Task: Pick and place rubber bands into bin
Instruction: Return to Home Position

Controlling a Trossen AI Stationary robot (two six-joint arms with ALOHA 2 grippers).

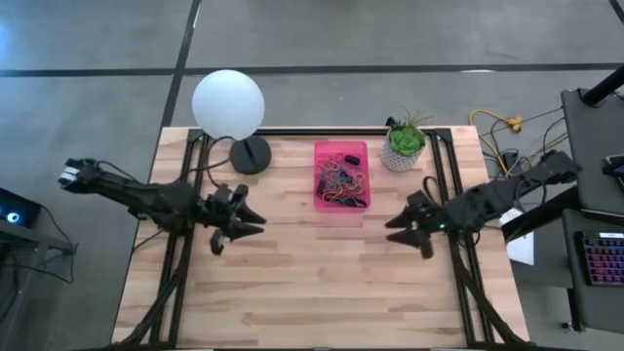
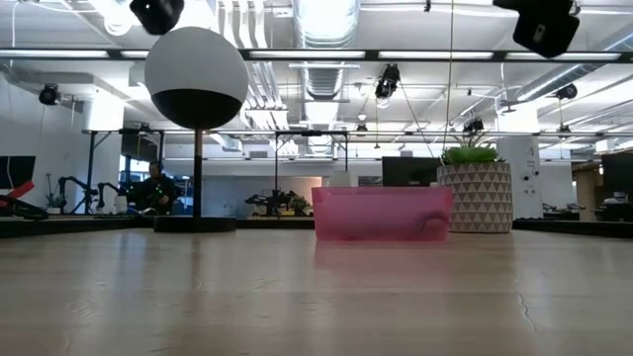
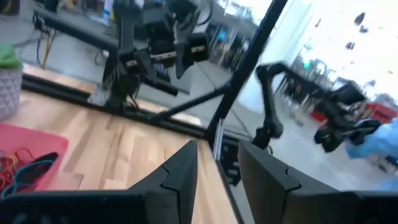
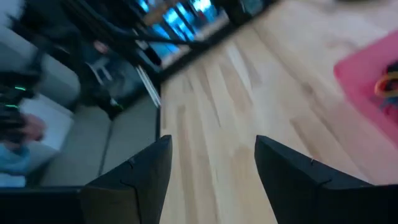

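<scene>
The pink bin [image 1: 340, 146] holds a tangle of rubber bands [image 1: 341, 183], apparently multicoloured.

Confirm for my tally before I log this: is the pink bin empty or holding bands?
Holding bands: a multicoloured tangle of rubber bands lies inside the bin, as seen from above.

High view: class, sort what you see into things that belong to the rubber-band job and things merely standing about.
Belongs to the job: rubber bands, lying in the pink bin; left gripper and right gripper, fingers open, one on either side of the bin.

Just standing about: globe lamp; potted plant.
</scene>
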